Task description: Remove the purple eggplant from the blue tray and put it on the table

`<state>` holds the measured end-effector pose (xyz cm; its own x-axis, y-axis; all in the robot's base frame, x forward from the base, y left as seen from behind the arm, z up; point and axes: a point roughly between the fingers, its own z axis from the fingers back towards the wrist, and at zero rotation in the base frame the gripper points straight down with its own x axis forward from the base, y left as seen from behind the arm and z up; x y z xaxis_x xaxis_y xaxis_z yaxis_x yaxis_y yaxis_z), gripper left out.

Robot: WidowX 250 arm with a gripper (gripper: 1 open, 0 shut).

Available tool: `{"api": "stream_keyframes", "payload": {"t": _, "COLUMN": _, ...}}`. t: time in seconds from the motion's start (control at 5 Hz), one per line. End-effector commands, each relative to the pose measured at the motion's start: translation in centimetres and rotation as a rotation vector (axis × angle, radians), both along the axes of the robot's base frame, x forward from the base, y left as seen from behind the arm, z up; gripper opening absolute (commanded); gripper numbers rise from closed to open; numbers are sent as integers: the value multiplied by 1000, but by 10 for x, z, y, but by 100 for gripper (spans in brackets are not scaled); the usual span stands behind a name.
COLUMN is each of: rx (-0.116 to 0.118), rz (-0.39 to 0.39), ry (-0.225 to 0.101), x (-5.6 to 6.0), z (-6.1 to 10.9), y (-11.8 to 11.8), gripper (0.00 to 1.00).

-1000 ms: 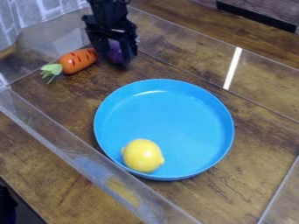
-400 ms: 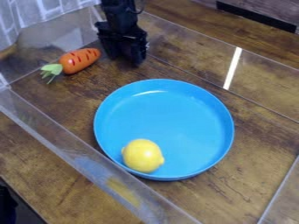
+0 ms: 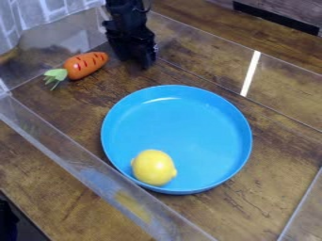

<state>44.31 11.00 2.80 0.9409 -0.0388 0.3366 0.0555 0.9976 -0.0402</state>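
1. Eggplant is hiding from view; I cannot tell where it is lying.
2. Gripper [image 3: 132, 52] is standing on the table [image 3: 201, 47] with jaws spread apart, beside the carrot [image 3: 83, 65].
3. Blue tray [image 3: 189, 122] is holding only a lemon [image 3: 153, 168].

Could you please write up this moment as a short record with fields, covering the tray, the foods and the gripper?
tray: blue tray, round, on the wooden table
in tray: only a yellow lemon, near the front rim
eggplant: not clearly visible; not in the tray, perhaps hidden by the gripper
carrot: orange carrot on the table, left of the gripper
gripper: black gripper, pointing down at the table behind the tray, fingers open
task status: the tray does not hold the eggplant
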Motion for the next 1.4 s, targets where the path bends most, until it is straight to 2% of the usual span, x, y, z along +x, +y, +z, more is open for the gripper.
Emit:
{"api": "stream_keyframes", "payload": {"t": 0.0, "rx": 10, "rz": 29, "ry": -18, "x": -1, "z": -5, "y": -4, "gripper": 100}}
{"api": "stream_keyframes", "payload": {"t": 0.2, "rx": 15, "rz": 50, "ry": -19, "x": -7, "z": -10, "y": -14, "gripper": 0}}
{"api": "stream_keyframes", "payload": {"t": 0.4, "rx": 17, "rz": 36, "ry": -23, "x": -7, "z": -11, "y": -21, "gripper": 0}}
{"api": "stream_keyframes", "payload": {"t": 0.6, "rx": 16, "rz": 18, "ry": -28, "x": -17, "z": -8, "y": -30, "gripper": 0}}
{"api": "stream_keyframes", "payload": {"t": 0.8, "rx": 22, "rz": -4, "ry": -46, "x": -31, "z": 4, "y": -41, "gripper": 0}}
{"api": "stream_keyframes", "payload": {"t": 1.0, "rx": 13, "rz": -20, "ry": -47, "x": -42, "z": 6, "y": -30, "gripper": 0}}
{"api": "stream_keyframes", "payload": {"t": 1.2, "rx": 6, "rz": 1, "ry": -44, "x": -55, "z": 2, "y": -23, "gripper": 0}}
